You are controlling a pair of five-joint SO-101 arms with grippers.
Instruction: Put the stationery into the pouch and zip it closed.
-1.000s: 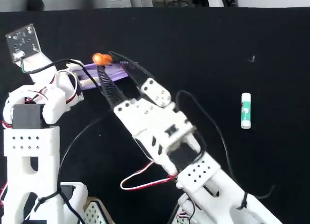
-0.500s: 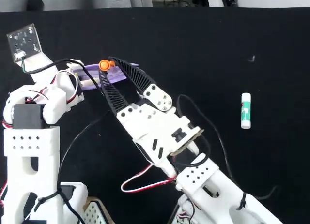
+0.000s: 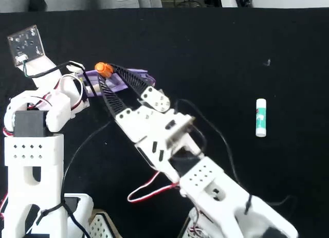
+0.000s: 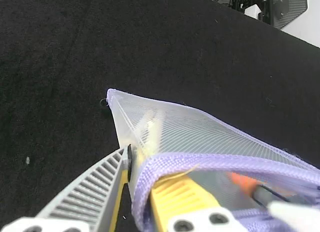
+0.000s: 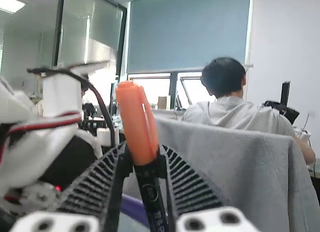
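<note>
The pouch is a translucent sleeve with a purple zip edge, and we take it as our landmark on the black table. Just left of the pouch stands the white left arm, its wrist turned toward the pouch's left end. There the left claw is pressed together on the pouch. From its own wrist we see the grey ribbed finger on the outside of the pouch's wall and the yellow finger on the other side of the purple edge, with the fabric pinched between them. One pointed corner of the pouch juts out beyond the claw, over the table.

At the pouch's left end, right by its zip edge, the right claw pinches a pen between its black ribbed fingers. The pen's orange cap sticks out past the fingertips, and its black barrel runs back between them. Through the pouch's clear wall we make out an orange blur and a dark shape beside the zip edge. We cannot tell whether any part of the pen is inside the pouch.

Well to the right of the pouch, apart from both arms, a glue stick lies flat on the table, white with a green label.
</note>
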